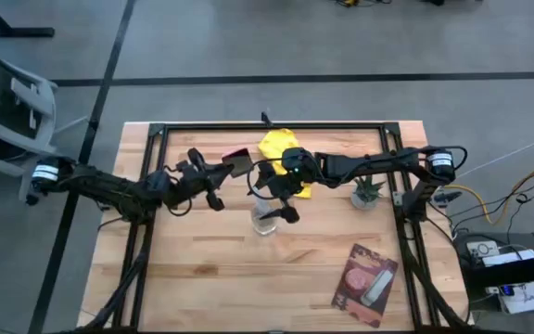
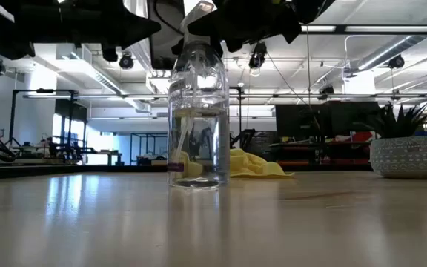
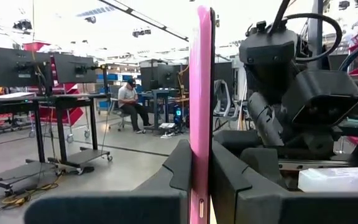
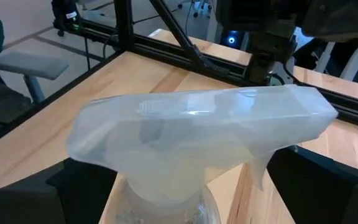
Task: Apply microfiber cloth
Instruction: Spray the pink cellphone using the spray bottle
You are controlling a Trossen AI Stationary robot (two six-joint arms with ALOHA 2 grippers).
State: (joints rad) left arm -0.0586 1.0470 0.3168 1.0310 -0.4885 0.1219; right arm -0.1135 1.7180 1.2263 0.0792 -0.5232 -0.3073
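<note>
Left gripper clamps pink device upright; right gripper probably grips spray bottle (fingers unclear); microfiber cloth lies behind, untouched.

Table — spray bottle upright near the middle, the microfiber cloth behind it toward the far edge, a potted plant to the right of both, a flat packet on the near right part, well apart from the rest. Left gripper above the table left of the cloth, clamped on a pink-cased phone held on edge. Right gripper at the bottle's spray head — fingers either side of it.
</note>
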